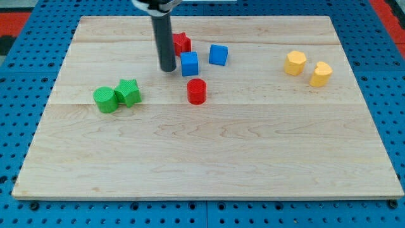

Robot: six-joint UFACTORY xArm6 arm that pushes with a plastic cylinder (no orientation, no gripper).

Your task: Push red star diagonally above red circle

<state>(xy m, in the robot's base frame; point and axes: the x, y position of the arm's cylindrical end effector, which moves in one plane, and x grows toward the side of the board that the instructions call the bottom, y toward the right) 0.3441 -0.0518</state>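
The red star [182,43] lies near the view's top centre, partly hidden behind my rod. The red circle [197,91] sits below it and slightly to the right. My tip [168,68] rests on the board just left of a blue block [189,64], below and left of the red star, and up-left of the red circle. The blue block lies between the star and the circle.
A second blue block [218,54] lies right of the star. A green circle [105,99] and a green star [128,92] sit together at the left. Two yellow blocks [295,63] [321,73] lie at the right. The wooden board [209,158] ends in blue pegboard all around.
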